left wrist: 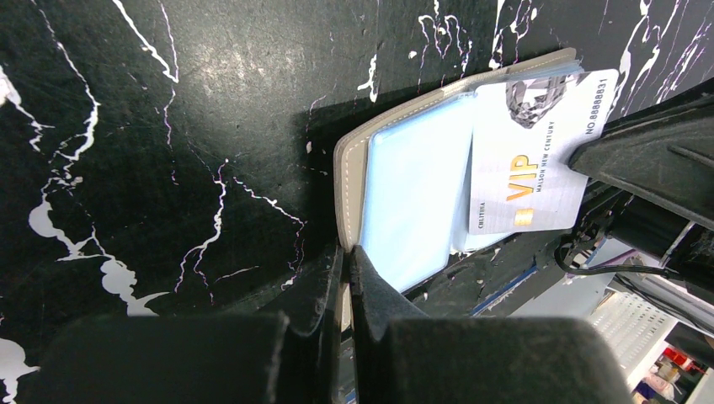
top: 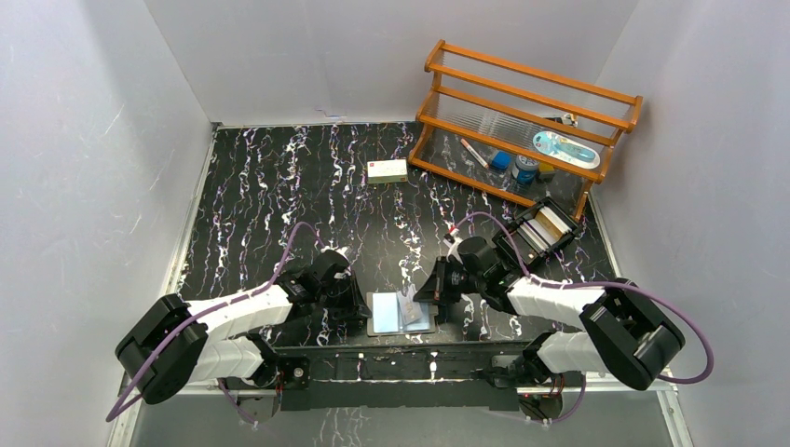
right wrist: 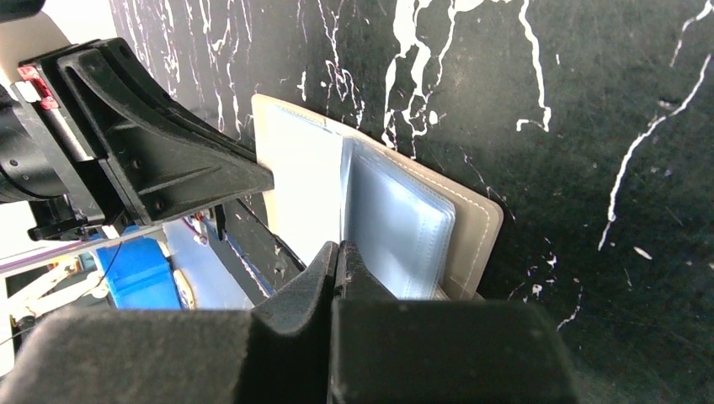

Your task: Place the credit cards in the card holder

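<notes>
Left wrist, credit card (left wrist: pixel 530 160) on card holder (left wrist: pixel 404 202)

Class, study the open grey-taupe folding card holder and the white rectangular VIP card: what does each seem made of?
Grey-taupe card holder: probably soft leather or imitation, matt, stitched along the edge; inner sleeves clear glossy plastic. White VIP card: stiff plastic, smooth, printed lettering.
</notes>
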`<act>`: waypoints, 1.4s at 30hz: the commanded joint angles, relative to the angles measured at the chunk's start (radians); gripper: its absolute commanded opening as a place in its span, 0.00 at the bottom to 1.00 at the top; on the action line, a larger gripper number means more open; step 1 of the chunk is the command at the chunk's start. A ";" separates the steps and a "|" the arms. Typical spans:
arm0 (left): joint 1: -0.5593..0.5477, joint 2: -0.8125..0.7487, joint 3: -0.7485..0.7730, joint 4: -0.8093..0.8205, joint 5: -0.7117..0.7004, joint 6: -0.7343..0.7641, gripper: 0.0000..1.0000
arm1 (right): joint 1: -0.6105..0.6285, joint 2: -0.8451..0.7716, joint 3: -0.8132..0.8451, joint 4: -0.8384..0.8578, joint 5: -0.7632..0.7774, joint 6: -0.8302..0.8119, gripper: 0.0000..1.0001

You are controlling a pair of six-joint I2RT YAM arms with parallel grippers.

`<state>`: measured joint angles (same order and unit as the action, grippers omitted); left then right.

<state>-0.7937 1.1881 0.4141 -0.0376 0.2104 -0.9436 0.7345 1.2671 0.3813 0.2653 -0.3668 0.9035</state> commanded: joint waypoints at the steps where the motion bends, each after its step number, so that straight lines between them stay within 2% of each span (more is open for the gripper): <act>1: 0.005 -0.007 -0.011 -0.012 -0.009 -0.001 0.00 | 0.008 0.004 -0.013 0.061 -0.023 0.025 0.00; 10: 0.005 -0.004 -0.013 -0.012 -0.009 -0.001 0.00 | 0.020 0.049 -0.024 0.152 -0.058 0.064 0.00; 26: 0.005 -0.005 -0.012 -0.018 -0.013 -0.003 0.00 | 0.022 -0.099 -0.001 -0.014 0.046 0.026 0.00; 42: 0.005 0.001 -0.011 -0.010 -0.008 -0.006 0.00 | 0.026 0.025 -0.067 0.140 -0.032 0.058 0.00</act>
<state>-0.7937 1.1881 0.4072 -0.0376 0.2085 -0.9474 0.7536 1.2644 0.3546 0.3210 -0.3664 0.9489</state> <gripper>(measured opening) 0.017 0.052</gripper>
